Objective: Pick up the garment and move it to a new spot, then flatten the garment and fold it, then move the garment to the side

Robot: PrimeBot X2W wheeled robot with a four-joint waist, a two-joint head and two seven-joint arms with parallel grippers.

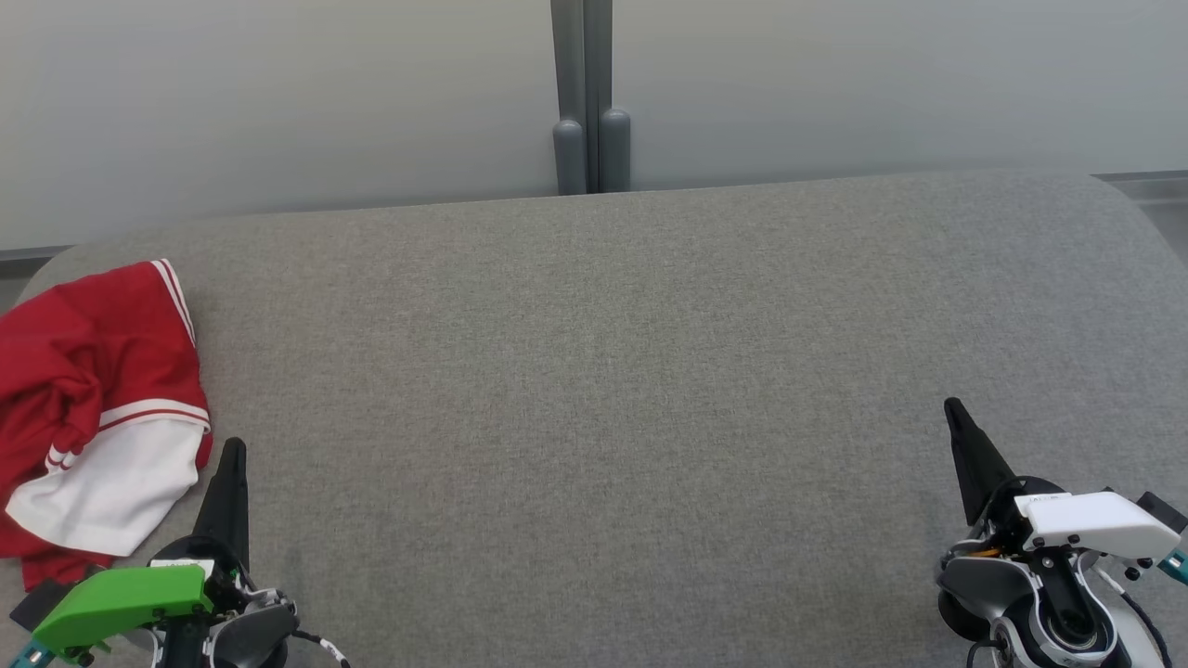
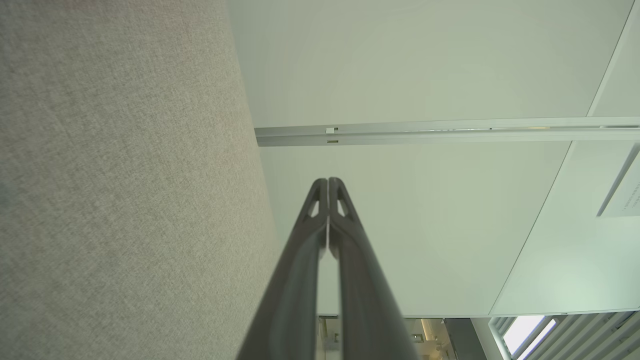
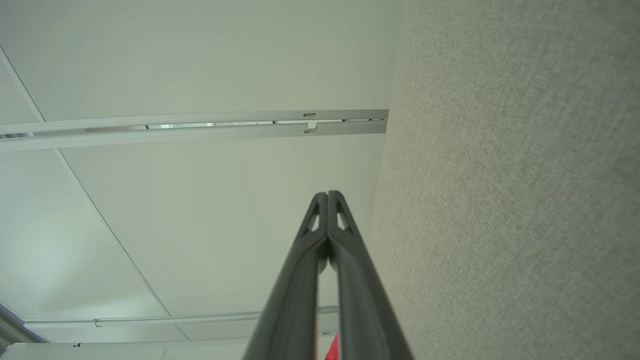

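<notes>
The garment (image 1: pixel 88 408) is red with a white panel and white stripes, lying crumpled at the far left of the grey fabric surface (image 1: pixel 594 417). My left gripper (image 1: pixel 234 450) stands just right of the garment's lower edge, shut and empty, its fingers pressed together in the left wrist view (image 2: pixel 328 181). My right gripper (image 1: pixel 951 406) is at the lower right, far from the garment, also shut with nothing in it; its tips meet in the right wrist view (image 3: pixel 328 194). A sliver of red garment (image 3: pixel 332 349) peeks beside the right fingers.
Behind the grey surface stands a pale wall with a grey vertical post (image 1: pixel 585 102) at the middle. The surface's rounded back edge runs across the head view. A broad stretch of grey fabric lies between the two grippers.
</notes>
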